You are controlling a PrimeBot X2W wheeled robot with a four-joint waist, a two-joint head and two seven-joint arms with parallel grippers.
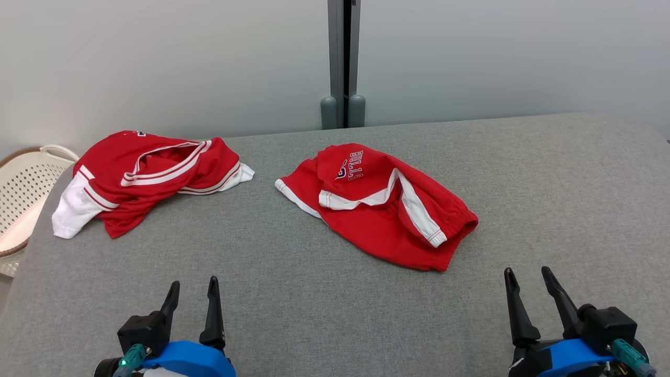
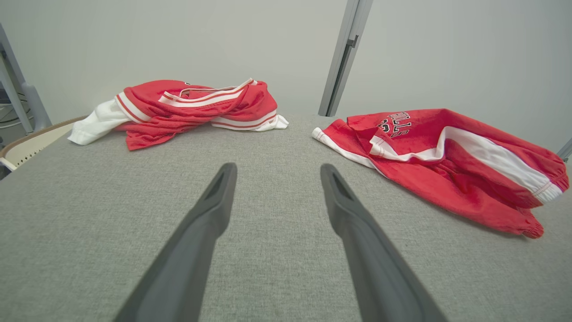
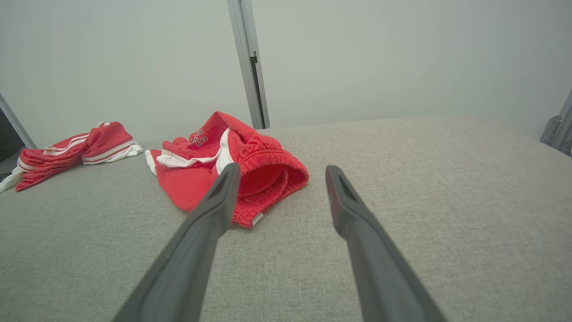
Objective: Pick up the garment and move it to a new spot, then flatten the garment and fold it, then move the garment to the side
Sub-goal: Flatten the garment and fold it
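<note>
Head view looks down; both low wrist views share the red shorts (image 1: pixel 377 209)

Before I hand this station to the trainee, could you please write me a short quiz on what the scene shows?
1. True or false: the left pincer and right pincer are both open and empty.
2. The red shorts lie: A) in a basket, B) crumpled on the grey surface, C) neatly folded.
3. Which garment lies to the robot's left of the shorts?
Key: 1 true; 2 B; 3 the red and white top.
</note>
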